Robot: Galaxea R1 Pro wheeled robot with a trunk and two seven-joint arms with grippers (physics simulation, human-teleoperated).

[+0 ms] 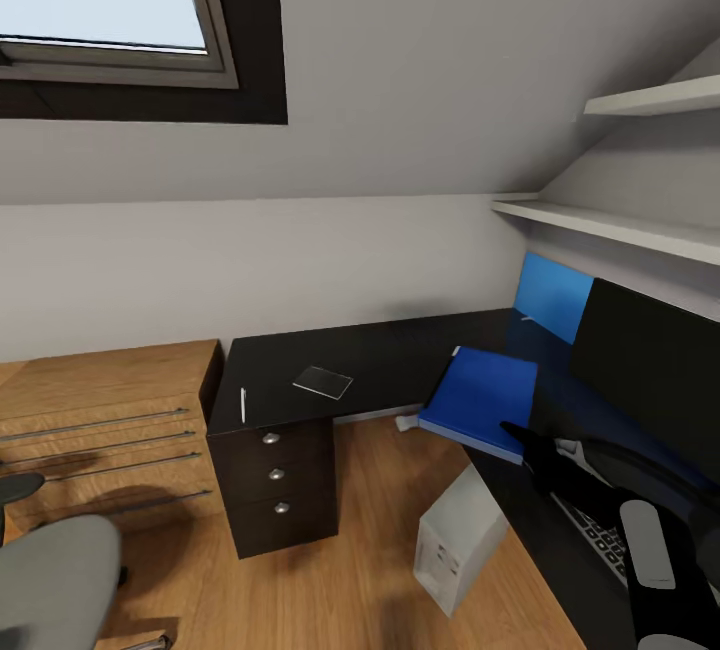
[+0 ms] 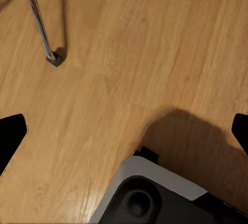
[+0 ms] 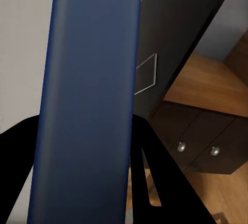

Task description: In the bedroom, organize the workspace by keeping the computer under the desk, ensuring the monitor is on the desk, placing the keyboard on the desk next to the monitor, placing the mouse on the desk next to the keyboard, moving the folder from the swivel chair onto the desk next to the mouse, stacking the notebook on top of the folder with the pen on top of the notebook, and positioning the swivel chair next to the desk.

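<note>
The right gripper [image 1: 520, 433] reaches in from the near right, its black fingers pinching the near edge of the folder [image 1: 482, 396]; in the right wrist view the blue folder [image 3: 88, 95] runs up between the two dark fingers [image 3: 165, 182], clamped there. The folder is held above the right wing of the desk [image 1: 380, 350], its near corner over the desk's front edge. Just right of the gripper, the keyboard [image 1: 600, 535] shows partly under the arm, and beyond it stands the dark monitor [image 1: 650, 370] against the right wall.

Farther left on the desk top lies the notebook [image 1: 323, 382], well apart from the folder, and the pen [image 1: 243, 404] rests near the left edge, above the three drawers [image 1: 277, 475] with silver knobs. On the floor below the right wing stands the computer [image 1: 460, 540], tilted. A light-wood dresser [image 1: 100, 430] stands left of the desk, and the swivel chair [image 1: 50, 580] shows its grey seat at the near left.

The left gripper [image 2: 124, 131] points down at the wood floor [image 2: 129, 53], its fingertips spread wide at either edge of the left wrist view, holding nothing; a chrome chair leg [image 2: 39, 22] lies beyond.
</note>
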